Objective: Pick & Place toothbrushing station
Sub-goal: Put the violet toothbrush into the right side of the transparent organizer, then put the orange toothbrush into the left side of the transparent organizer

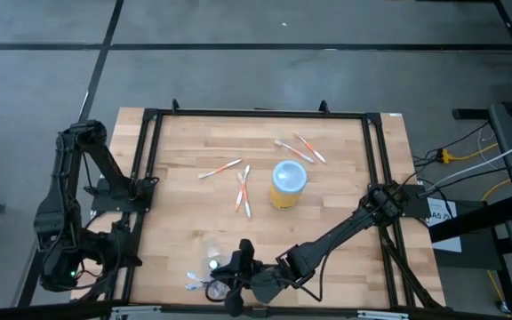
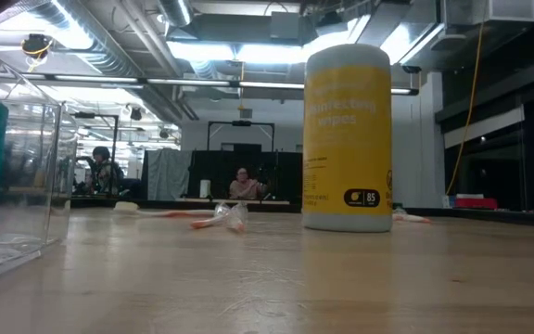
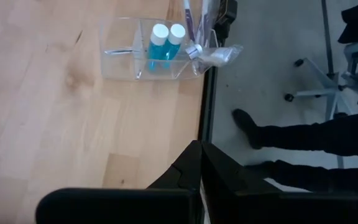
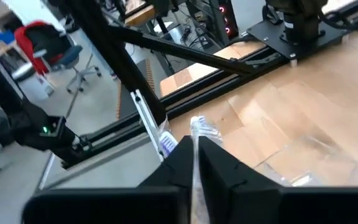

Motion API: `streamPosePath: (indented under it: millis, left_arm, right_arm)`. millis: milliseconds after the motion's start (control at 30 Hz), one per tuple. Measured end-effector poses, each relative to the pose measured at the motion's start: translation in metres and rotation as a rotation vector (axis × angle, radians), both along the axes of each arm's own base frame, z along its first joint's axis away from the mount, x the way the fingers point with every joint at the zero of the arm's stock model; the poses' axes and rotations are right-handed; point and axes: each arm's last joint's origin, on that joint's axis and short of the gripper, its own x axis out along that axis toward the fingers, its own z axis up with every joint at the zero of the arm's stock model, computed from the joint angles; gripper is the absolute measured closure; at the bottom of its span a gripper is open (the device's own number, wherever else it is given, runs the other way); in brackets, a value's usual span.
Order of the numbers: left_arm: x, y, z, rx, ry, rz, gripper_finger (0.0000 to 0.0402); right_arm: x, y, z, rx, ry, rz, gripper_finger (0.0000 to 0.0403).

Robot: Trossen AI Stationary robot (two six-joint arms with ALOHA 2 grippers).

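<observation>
Right gripper at near counter edge, jaws clenched on toothbrush by clear organizer. Left gripper parked off counter, jaws clenched, empty.

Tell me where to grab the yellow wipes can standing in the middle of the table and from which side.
Grip the yellow wipes can around its round body, below the pale-blue lid, with the fingers closing on opposite sides. It stands upright, so a level approach probably suits best. Come from the right arm's side: toothbrushes lie on the table close to its left.
</observation>
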Motion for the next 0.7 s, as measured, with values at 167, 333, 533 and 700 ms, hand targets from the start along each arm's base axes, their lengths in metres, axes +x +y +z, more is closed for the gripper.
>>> streamPosePath:
  millis: [167, 333, 533, 700]
  left_arm:
    - [-0.004, -0.005, -0.003, 0.003, -0.010, 0.004, 0.0396]
    - [-0.007, -0.011, -0.007, 0.004, -0.001, 0.009, 0.0396]
    - [-0.008, -0.020, -0.012, -0.005, -0.055, 0.030, 0.0396]
    - [-0.005, -0.025, -0.008, -0.025, -0.232, 0.083, 0.0396]
  right_arm:
    - [0.001, 0.001, 0.004, 0.068, -0.027, 0.006, 0.0315]
    - [0.002, 0.002, 0.009, 0.110, -0.075, 0.020, 0.0262]
    - [0.007, -0.001, 0.028, 0.142, -0.251, -0.011, 0.0224]
    - [0.005, -0.017, 0.061, 0.083, -0.410, -0.131, 0.0217]
